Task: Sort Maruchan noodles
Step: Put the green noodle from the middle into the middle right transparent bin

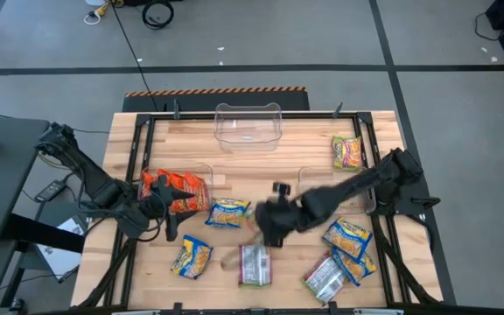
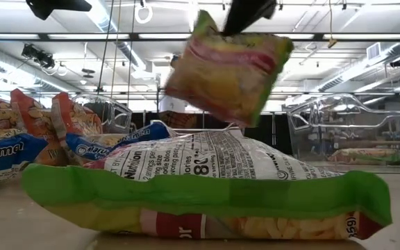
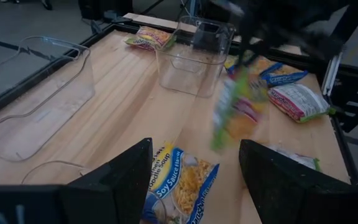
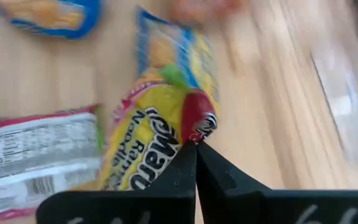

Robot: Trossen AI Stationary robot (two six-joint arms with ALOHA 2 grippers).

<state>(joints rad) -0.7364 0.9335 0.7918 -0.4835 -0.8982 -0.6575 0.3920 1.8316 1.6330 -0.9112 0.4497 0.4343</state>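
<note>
High view: right gripper sits over mid-worktop, right arm reaching in from the right edge; the packet it holds is mostly hidden under it here. Left gripper waits near the left side, just beside the orange-red packets. Blue-and-yellow packets lie at centre, lower left and lower right; a green-edged packet lies flat just below the right gripper, a silver-white packet lower right, one more green-edged packet at the far right corner. Clear bin at the back centre. Low view: held packet hangs tilted in the air, pinched at its top edge by dark fingers, clear of the flat green-edged packet lying in the foreground (back side up, nutrition print showing). Left wrist view: left fingers stand apart with nothing between them, a blue-and-yellow packet on the wood below; held packet blurred, off the worktop, in front of a clear bin. Right wrist view: right fingers closed tight on the red-and-green corner of the held packet, which hangs over a blue-and-yellow packet; the flat packet's printed back lies to one side.
</note>
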